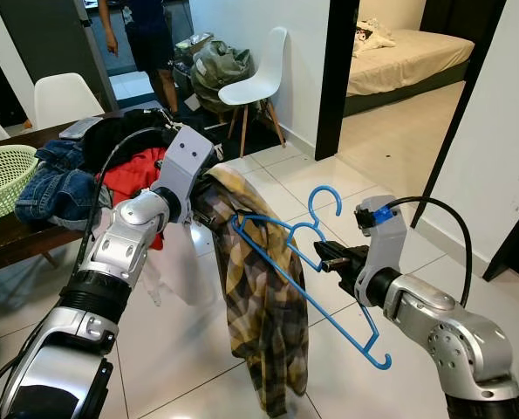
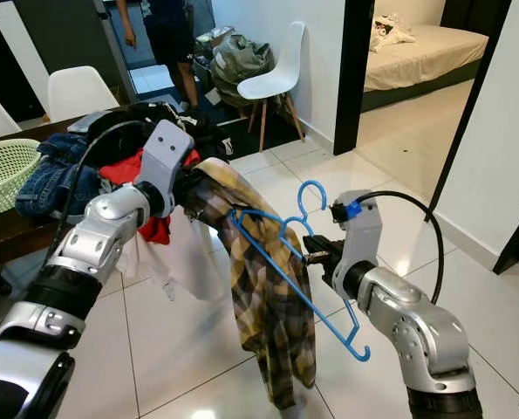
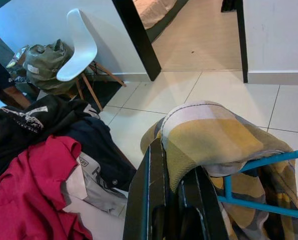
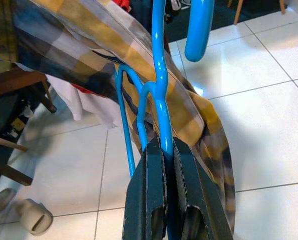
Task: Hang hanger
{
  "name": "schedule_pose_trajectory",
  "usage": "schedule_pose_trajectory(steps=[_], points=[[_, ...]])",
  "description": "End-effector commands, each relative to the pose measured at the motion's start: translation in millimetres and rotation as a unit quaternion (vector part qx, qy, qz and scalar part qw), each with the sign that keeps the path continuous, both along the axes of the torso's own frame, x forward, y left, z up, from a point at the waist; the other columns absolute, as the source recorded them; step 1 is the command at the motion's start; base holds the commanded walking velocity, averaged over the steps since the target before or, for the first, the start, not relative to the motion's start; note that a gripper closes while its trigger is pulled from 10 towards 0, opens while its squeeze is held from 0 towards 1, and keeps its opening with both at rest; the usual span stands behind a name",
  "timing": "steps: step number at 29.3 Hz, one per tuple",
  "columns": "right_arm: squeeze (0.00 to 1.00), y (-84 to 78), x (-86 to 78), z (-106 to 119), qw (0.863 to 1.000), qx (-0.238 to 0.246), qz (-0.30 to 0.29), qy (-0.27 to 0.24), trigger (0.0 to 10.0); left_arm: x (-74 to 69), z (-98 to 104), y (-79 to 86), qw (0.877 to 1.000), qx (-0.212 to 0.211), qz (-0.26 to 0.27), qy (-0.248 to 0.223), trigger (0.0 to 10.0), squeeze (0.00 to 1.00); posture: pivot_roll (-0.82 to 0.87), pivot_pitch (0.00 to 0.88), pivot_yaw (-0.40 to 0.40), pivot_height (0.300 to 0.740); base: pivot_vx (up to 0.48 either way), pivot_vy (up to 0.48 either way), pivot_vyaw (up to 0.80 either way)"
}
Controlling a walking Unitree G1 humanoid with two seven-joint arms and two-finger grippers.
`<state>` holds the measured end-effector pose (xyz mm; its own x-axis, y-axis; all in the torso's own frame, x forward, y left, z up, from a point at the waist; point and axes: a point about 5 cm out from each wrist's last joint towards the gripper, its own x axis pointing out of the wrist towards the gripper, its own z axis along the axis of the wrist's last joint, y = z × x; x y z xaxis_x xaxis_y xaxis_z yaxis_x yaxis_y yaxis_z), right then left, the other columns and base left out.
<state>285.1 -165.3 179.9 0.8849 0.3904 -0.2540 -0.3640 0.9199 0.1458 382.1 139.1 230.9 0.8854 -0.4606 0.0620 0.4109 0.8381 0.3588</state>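
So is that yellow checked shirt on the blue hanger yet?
Partly. One hanger end is inside the shirt; the other end hangs bare.

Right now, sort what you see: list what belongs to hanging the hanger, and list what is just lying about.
In the job:
- blue hanger, clamped in the right gripper
- yellow plaid shirt, held by the left gripper, one hanger end under it

Lying about:
- clothes pile on the table
- green basket
- white chair
- green bag
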Motion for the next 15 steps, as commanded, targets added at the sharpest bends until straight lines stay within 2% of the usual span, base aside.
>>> schedule_pose_trajectory(steps=[1,8,13,15], points=[[0.0,-8.2,-0.9,7.9,1.0,-0.011,-0.016,-0.013,10.0,1.6,11.0,6.0,1.0,0.003,0.008,-0.018,10.0,0.0,-0.16,0.0,0.096,0.74,0.0,0.0,0.0],[0.0,-16.5,-2.8,14.8,0.999,-0.025,-0.012,-0.019,10.0,1.3,9.1,0.9,1.0,0.003,0.0,-0.016,10.0,0.0,-0.16,0.0,0.097,0.74,0.0,0.0,0.0],[0.0,-12.2,-3.5,17.2,0.999,-0.021,0.005,-0.027,10.0,1.8,11.7,1.1,1.0,0.004,-0.001,-0.022,10.0,0.0,-0.16,0.0,0.101,0.74,0.0,0.0,0.0],[0.0,-5.9,-4.2,18.3,0.999,-0.016,0.029,-0.035,10.0,2.5,12.9,2.9,1.0,0.005,0.0,-0.023,10.0,0.0,-0.16,0.0,0.101,0.74,0.0,0.0,0.0]])
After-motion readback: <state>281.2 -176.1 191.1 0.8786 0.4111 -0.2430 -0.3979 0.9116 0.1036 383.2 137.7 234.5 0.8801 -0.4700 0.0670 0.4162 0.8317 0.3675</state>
